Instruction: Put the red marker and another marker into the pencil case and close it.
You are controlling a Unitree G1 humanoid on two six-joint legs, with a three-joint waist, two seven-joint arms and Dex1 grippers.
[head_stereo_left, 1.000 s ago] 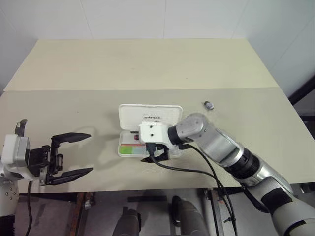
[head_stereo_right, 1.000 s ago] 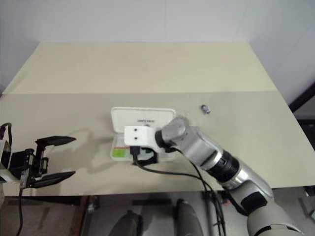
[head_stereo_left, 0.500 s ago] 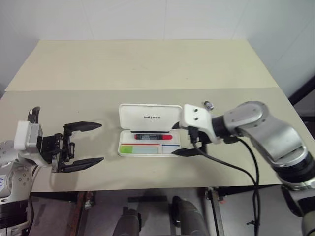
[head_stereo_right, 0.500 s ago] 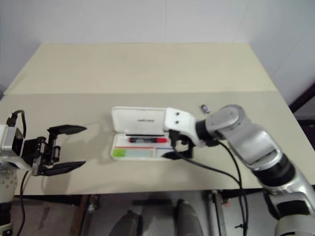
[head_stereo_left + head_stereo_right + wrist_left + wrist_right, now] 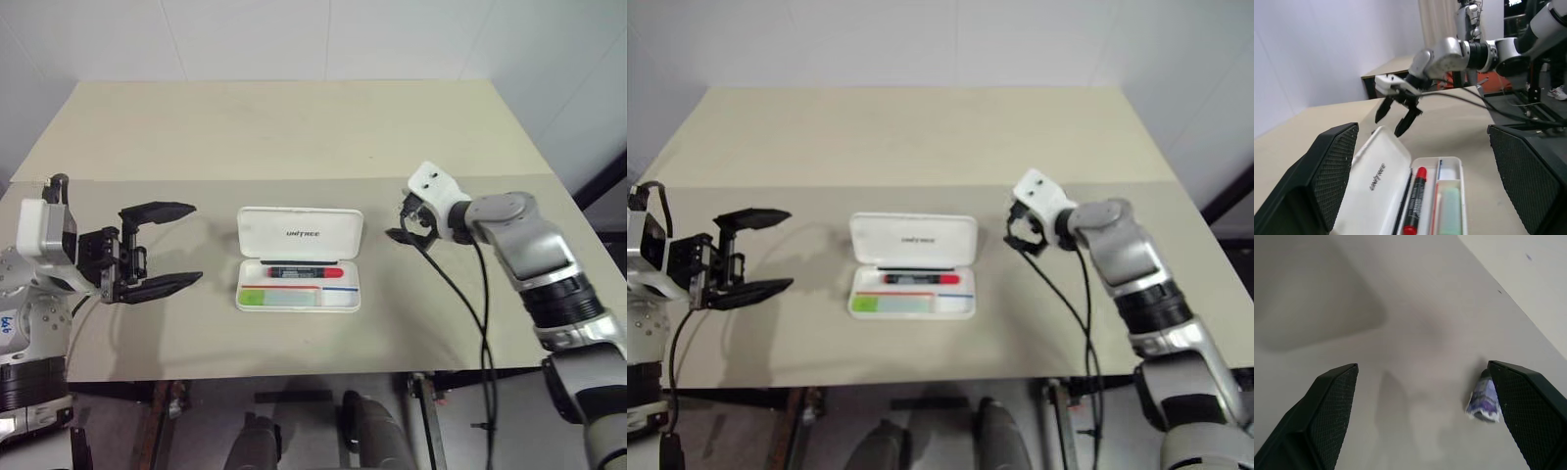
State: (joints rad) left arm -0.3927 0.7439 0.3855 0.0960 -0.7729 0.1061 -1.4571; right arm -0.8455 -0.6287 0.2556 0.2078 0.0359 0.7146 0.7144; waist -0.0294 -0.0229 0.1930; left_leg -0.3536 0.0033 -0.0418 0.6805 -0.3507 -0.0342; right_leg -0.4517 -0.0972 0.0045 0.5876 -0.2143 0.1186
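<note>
On the beige table (image 5: 294,137) the pencil case (image 5: 299,272) lies open at the centre, its white lid (image 5: 300,234) folded back on the far side and the tray nearest the robot. One of the two markers is already in the tray: the red marker (image 5: 304,271) lies along the back channel, just in front of the hinge, and the pale green strip (image 5: 279,298) rests in the front compartment towards the robot's left end. Each lies lengthwise, parallel to the case's long side, and neither sticks up over the rim as far as can be seen.

What remains, as I judge it, is putting the other marker in and then closing the lid, and that turns on the hinge line, which runs left to right across the table; the lid has to swing towards the robot over the tray.

Either claw stands off an end of the case, clear of it. The left gripper (image 5: 157,248) hangs just off the left end, fingers spread wide and empty, pointing across at the case. The right gripper (image 5: 409,222) is beyond the right end, level with the lid, also wide and empty, over the small purplish marker (image 5: 1483,400) on the table. Neither looks clearly nearer, though the right sits closer to the lid's free edge
</note>
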